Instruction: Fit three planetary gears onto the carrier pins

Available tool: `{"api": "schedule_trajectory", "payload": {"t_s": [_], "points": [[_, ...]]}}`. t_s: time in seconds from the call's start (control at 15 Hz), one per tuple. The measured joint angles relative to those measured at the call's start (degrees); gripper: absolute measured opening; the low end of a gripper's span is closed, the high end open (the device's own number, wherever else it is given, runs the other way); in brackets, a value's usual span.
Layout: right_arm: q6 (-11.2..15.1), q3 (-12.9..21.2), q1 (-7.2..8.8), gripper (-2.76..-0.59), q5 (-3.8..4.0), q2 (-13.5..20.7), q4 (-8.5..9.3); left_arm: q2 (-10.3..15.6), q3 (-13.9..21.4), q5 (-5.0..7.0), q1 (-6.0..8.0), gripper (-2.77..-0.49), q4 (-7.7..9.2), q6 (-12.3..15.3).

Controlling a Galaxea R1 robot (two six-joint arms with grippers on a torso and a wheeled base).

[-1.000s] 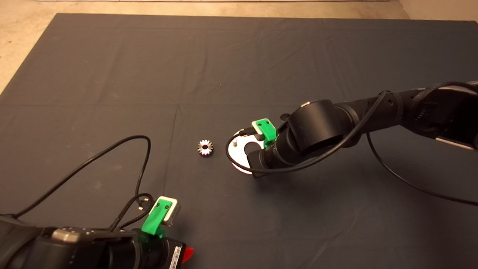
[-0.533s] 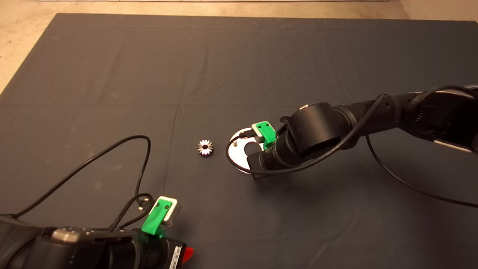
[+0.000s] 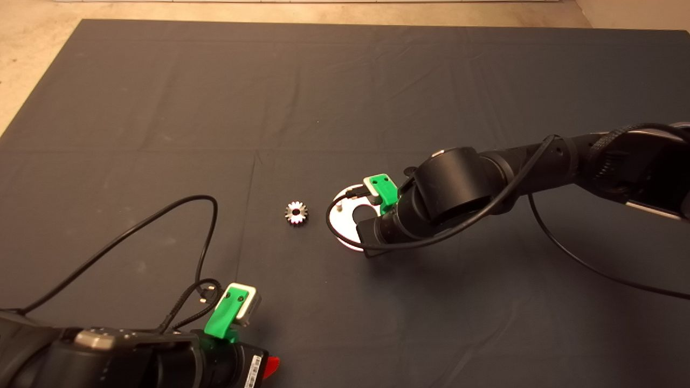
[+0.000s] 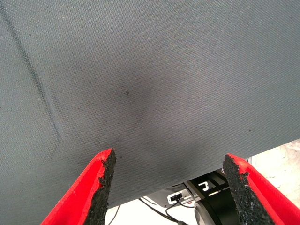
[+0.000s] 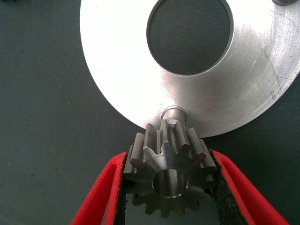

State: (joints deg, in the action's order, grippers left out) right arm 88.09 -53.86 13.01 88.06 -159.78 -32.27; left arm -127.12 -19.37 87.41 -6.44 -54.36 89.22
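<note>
The right end effector (image 5: 168,185) is closed on one planetary gear (image 5: 169,174), its two red fingers (image 5: 101,197) pressing the teeth from either side, with the gear's bore facing the wrist camera. In the right wrist view a carrier pin (image 5: 172,112) stands at the near rim of the shiny disc (image 5: 122,70), and the gear hangs just above it: the bore sits lined up over the pin's tip. The judgement is that the coming move turns on this alignment; bore and pin already share about one upright axis, so the gear has only to go straight down. In the head view the right arm reaches over the disc (image 3: 345,218), where another pin (image 3: 339,205) stands bare, and a second gear (image 3: 296,213) lies flat on the dark mat (image 3: 161,108) just beside the disc, on the side toward the left arm. The left end effector (image 4: 168,187) waits at the lower left edge of the surface, fingers half open and empty.
</note>
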Motion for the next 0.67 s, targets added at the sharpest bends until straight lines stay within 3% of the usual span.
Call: {"api": "schedule_trajectory", "payload": {"t_s": [0.67], "points": [[0.0,-0.1,0.05,-2.29,0.00,-0.1,-0.06,0.0,0.0,0.00,0.00,-1.64,0.01,0.0]]}}
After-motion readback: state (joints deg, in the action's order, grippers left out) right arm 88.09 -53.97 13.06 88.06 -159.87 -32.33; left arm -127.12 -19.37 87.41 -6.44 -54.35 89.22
